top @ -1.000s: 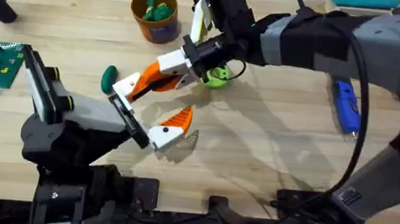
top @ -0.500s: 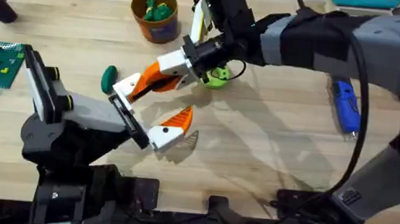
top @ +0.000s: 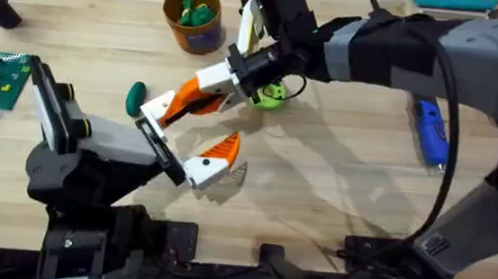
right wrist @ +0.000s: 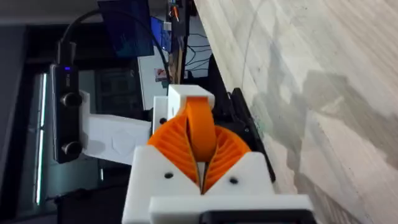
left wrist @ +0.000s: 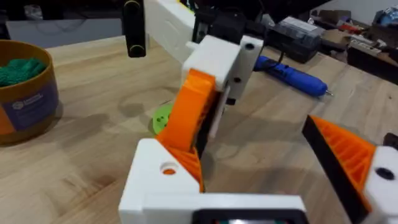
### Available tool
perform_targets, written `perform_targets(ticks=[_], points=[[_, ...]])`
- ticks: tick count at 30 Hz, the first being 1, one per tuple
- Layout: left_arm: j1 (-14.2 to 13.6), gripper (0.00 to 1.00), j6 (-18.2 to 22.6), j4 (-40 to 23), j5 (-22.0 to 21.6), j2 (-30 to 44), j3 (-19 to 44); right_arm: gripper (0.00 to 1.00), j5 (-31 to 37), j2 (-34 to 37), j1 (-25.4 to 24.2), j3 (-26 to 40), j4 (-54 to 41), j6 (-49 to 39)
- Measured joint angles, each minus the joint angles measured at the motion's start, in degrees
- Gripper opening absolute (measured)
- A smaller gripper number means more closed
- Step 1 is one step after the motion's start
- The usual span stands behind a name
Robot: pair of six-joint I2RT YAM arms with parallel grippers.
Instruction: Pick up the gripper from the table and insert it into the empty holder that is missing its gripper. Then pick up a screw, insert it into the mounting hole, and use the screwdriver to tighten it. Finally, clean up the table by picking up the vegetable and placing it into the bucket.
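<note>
gripper wedge is clenched between the pads of my right gripper, above the table just left of centre, its lower end meeting the white holder on the left gripper. Left fingers are spread wide, with only the near one carrying its orange tip. Main risk as I see it: in the left wrist view the wedge leans into the holder at an angle, so if I push along the wrong axis it could cock and jam, or shove the left arm off pose. I can't tell how deep it's seated. Letting go early would probably drop it, and it might then skid toward the green disc or the vegetable. The mounting hole also has to line up or the screw won't start. Wedge looks like smooth hard orange plastic, narrow, rounded on the back in the right wrist view, so the grip may be slippery. Screwdriver lies well apart at the right, and the bucket is at the far side
</note>
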Motion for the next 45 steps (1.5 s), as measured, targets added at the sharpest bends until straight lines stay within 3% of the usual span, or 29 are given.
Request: perform_targets(ticks=[6, 23, 35, 45], points=[[0.0, 0.986, 0.1, 0.0, 0.0, 0.0, 0.0, 0.100, 0.3, 0.0, 0.0, -0.1, 0.0, 0.0], [-0.2, 0.986, 0.5, 0.2, 0.2, 0.0, 0.0, 0.214, 0.5, 0.0, 0.2, -0.2, 0.0, 0.0], [-0.5, 0.986, 1.8, 0.2, 1.1, -0.1, 0.0, 0.482, 0.3, 0.1, 0.2, -0.6, -0.5, -0.9], [-0.9, 0.986, 2.7, 0.1, 2.1, -0.1, 0.0, 0.568, -2.1, 0.8, -0.6, -1.0, -0.7, -2.0]])
